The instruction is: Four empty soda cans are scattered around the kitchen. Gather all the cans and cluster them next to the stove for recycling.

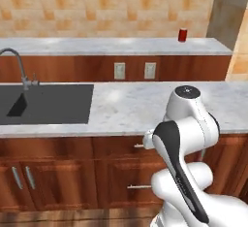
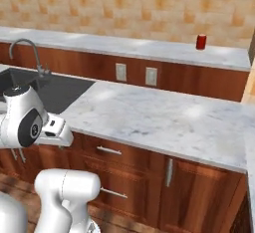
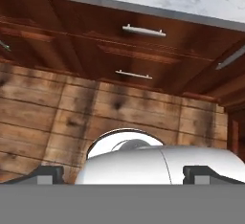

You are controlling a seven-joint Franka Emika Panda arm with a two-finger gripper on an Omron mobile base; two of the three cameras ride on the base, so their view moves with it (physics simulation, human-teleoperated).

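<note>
One red soda can [image 1: 182,35] [image 2: 201,42] stands upright on the raised marble ledge at the back, near its right end. The stove is out of view. My arm is folded low in front of the counter, far from the can. My gripper [image 3: 124,175] points down at the wooden floor in front of the cabinet drawers. Its two dark fingertips [image 3: 45,174] stand wide apart with nothing between them, so it is open.
A dark sink [image 1: 46,104] with a curved faucet [image 1: 19,66] is set in the marble counter [image 1: 131,107] on the left. Two wall outlets [image 1: 119,70] sit under the ledge. Drawers with steel handles [image 3: 143,30] front the counter. A grey pillar [image 1: 227,8] rises at far right.
</note>
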